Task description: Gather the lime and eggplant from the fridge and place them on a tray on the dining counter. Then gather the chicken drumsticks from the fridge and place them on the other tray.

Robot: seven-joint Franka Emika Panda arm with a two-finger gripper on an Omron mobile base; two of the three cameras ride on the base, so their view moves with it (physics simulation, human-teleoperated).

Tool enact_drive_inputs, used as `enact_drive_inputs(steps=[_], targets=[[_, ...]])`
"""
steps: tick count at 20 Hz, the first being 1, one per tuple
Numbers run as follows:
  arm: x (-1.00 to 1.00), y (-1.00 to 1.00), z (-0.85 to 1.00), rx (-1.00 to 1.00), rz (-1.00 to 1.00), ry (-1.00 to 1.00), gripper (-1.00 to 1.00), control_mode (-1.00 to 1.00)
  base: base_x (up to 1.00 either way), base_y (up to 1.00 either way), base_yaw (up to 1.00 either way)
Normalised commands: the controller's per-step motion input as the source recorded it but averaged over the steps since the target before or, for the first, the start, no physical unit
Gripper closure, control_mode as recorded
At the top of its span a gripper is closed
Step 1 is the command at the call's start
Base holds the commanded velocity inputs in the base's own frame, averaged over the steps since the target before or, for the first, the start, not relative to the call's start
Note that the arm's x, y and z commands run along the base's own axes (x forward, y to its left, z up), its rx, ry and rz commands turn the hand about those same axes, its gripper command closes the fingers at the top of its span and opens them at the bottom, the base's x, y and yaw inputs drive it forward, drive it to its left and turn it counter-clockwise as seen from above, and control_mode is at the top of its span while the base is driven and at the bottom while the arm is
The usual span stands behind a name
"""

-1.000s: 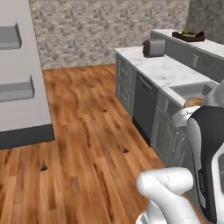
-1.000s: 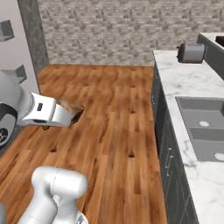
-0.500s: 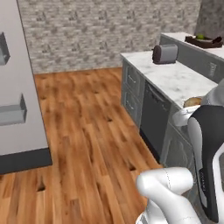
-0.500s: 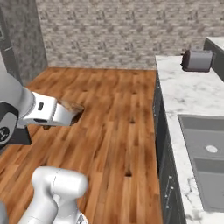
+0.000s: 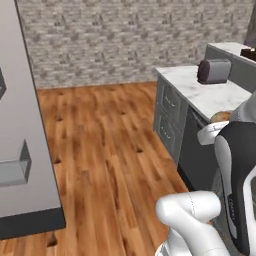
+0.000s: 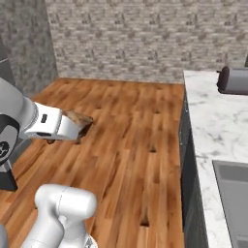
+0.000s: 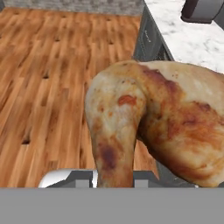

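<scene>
Step in hand: carrying the chicken drumstick (image 7: pixel 153 131) toward the dining counter, judged from the load in the pincer and the open floor ahead.
Gripper (image 6: pixel 80 127): closed tight on the drumstick; in the right base view the browned meat stuck out past the end of the white hand.
Drumstick: held in the air above the wooden floor (image 5: pixel 110 150), beside the marble counter's (image 5: pixel 212 95) front edge.
Doing it well: keep the hand level, drive smoothly, and keep the meat off the counter edge and the toaster (image 5: pixel 214 71).
Hard to make out: finger tips showed only at either side of the meat's thin end; only part of a tray was visible, and the fridge (image 5: pixel 20 150) was cut off at the left edge.
</scene>
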Motion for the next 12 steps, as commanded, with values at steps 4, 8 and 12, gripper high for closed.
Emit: enact_drive_inputs(steps=[4, 8, 12], targets=[[0.0, 0.0, 0.0, 0.0, 0.0, 0.0, 1.0, 1.0, 1.0, 0.0, 0.12], [0.0, 0.0, 0.0, 0.0, 0.0, 0.0, 1.0, 1.0, 1.0, 0.0, 0.09], [0.0, 0.0, 0.0, 0.0, 0.0, 0.0, 1.0, 1.0, 1.0, 0.05, 0.06]])
